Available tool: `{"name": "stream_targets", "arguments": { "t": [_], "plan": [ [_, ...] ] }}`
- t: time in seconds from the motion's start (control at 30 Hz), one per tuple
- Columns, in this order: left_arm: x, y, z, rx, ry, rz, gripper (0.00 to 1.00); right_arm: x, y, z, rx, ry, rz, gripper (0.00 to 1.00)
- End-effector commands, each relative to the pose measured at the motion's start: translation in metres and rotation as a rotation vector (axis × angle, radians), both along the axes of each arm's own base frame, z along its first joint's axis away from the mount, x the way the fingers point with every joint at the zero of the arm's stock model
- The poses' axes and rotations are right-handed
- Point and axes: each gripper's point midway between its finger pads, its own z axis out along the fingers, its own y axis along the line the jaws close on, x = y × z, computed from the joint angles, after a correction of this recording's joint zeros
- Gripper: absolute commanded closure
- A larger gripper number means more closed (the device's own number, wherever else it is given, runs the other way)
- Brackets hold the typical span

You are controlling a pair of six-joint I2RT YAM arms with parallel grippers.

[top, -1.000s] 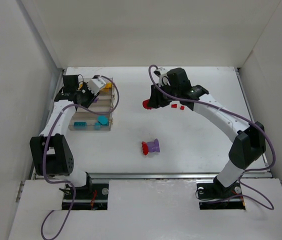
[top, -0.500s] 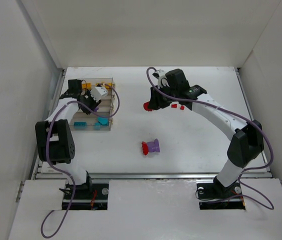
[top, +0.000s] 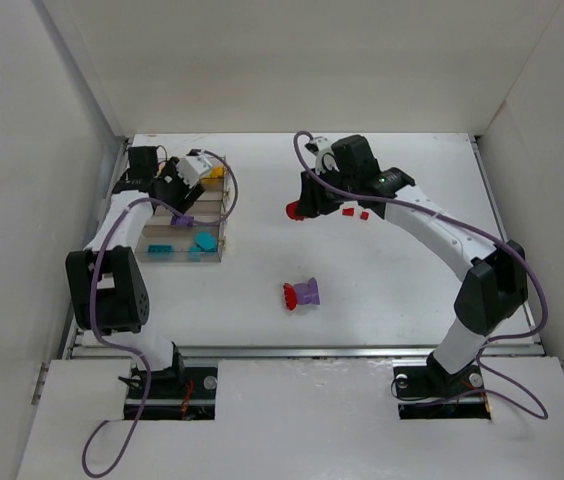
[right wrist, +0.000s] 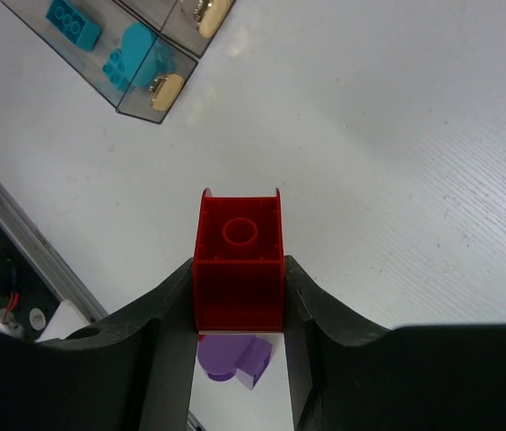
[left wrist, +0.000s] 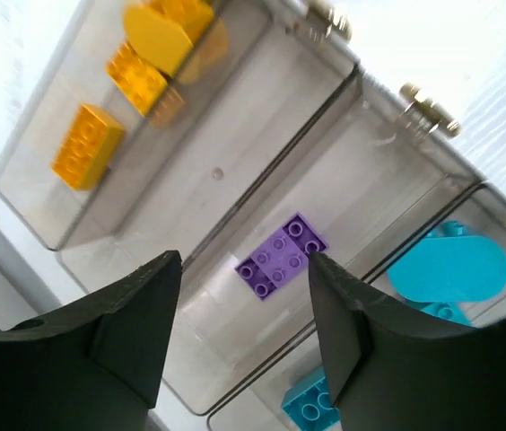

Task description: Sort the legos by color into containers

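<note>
Left gripper [left wrist: 242, 260] is open over the bins [top: 226, 222] at 10 o'clock on the table [top: 382, 280], nothing in it. Purple brick [left wrist: 282, 268] lies flat in the bin right under it, yellow ones [top: 212, 172] at its 12, cyan ones [top: 202, 241] at its 6. Right gripper [right wrist: 238, 280] is clamped on a red brick [right wrist: 238, 241], with a red-purple clump [top: 303, 293] at its 6

Looking down from above, the left arm [top: 112, 228] covers the far end of the clear plastic bin row [top: 207, 225]. Two tiny red bits [top: 348, 212] lie on the table near the right gripper. In the right wrist view, the red square brick [right wrist: 238, 260] hides most of the red part of a red-purple clump [right wrist: 231, 357].
</note>
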Motion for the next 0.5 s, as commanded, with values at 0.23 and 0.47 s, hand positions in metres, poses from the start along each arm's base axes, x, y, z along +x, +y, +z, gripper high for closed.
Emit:
{"name": "stream_targets", "arguments": {
  "t": [0.23,0.47],
  "plan": [
    [-0.05,-0.122,0.13,-0.042,-0.369,-0.505,0.0,0.015,0.012,0.076,0.192,-0.089,0.047,1.0],
    [-0.083,-0.189,0.146,-0.001,-0.584,-0.712,0.0,0.014,0.021,0.089,0.247,-0.082,0.065,1.0]
  ]
}}
